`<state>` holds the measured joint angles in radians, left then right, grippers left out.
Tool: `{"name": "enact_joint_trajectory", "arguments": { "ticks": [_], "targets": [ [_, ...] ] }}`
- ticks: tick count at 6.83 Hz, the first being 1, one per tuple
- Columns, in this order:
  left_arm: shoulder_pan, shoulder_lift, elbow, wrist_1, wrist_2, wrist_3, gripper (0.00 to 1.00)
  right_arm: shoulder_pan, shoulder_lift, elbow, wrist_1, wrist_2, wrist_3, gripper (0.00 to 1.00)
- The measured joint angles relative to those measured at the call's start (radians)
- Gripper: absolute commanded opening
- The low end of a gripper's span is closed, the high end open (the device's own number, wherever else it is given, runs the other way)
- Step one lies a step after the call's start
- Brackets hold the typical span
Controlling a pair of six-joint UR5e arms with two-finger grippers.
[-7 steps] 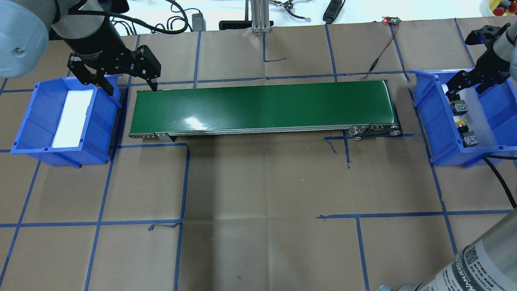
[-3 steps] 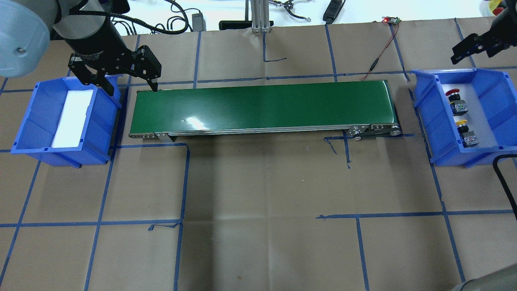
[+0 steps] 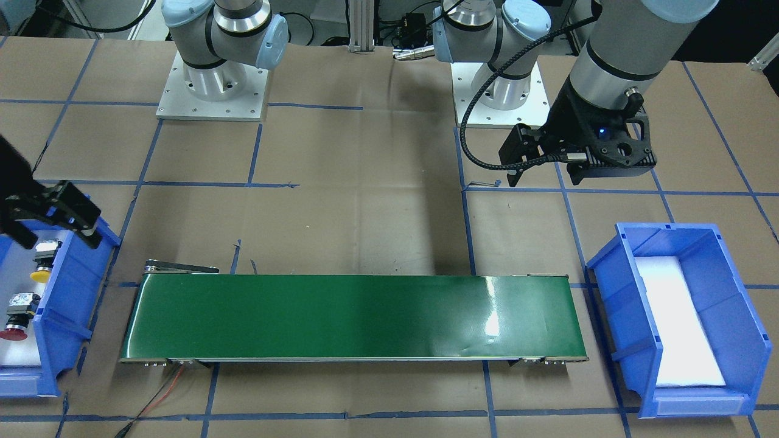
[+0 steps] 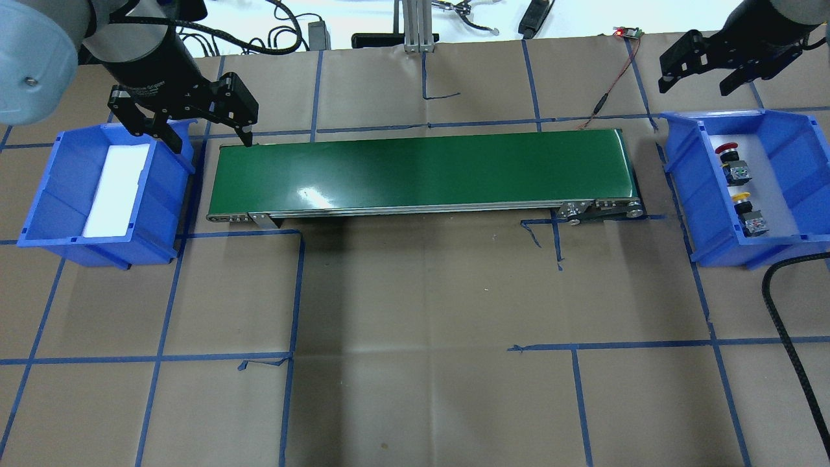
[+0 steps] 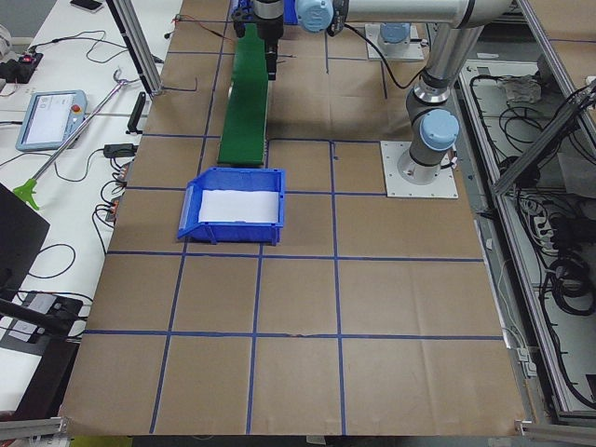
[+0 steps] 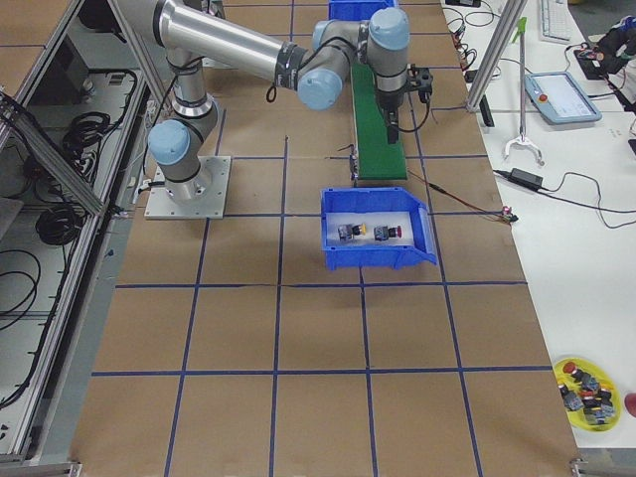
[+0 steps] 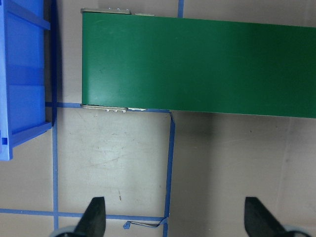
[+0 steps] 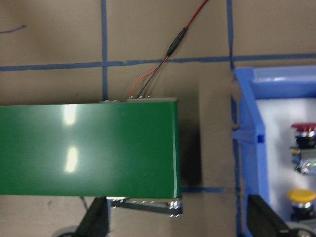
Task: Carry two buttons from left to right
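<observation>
Right, from the front-facing camera: the left tool hangs above the brown worktop, fingers spread wide, nothing between them. It sits on the robot's side of the green belt and of the blue bin with the white pad. At the other end, the right tool is spread and empty too, near the second blue bin. In that bin lie the yellow-capped button and the red-capped button, a little apart.

Overhead now: both buttons rest on the bin's pale floor, red farther from the robot, yellow nearer, neither touched by a tool.

Left wrist camera: two fingertips wide apart over bare worktop, with the belt's end and the bin's edge beyond.

Right wrist camera: fingertips spread over the gap between belt end and bin, both caps showing at the right edge.
</observation>
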<state>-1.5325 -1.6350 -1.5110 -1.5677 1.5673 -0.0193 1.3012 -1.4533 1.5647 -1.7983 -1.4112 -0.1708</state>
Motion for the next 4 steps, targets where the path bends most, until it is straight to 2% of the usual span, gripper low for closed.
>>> {"name": "enact_joint_trajectory", "arguments": {
  "ticks": [2,4],
  "targets": [
    [0.0,0.002,-0.006,0.0,-0.002,0.01,1.0,0.136,-0.106,0.001,0.144,-0.025,0.2,1.0],
    [0.002,0.004,-0.012,0.0,-0.002,0.031,1.0,0.272,-0.14,0.001,0.171,-0.141,0.293,1.0]
  ]
}}
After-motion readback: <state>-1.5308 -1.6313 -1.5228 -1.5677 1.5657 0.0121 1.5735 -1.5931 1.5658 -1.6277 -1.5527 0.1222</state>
